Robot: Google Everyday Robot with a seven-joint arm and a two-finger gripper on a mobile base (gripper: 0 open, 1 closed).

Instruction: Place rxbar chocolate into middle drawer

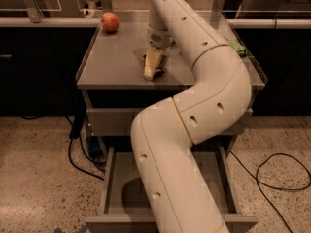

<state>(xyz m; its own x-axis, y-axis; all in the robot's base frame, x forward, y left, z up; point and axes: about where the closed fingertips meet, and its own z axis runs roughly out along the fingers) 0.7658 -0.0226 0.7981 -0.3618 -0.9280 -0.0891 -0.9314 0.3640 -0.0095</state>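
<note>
My gripper points down onto the grey cabinet top, near the middle of it. A small dark piece, which looks like the rxbar chocolate, shows at the gripper's tip on the cabinet top; most of it is hidden by the gripper. A drawer stands pulled open below the cabinet front, and its inside is largely covered by my white arm. The drawer front above it is closed.
A red apple sits at the back left of the cabinet top. A green bag lies at the right, partly behind my arm. Black cables run over the speckled floor on both sides. Dark counters stand behind.
</note>
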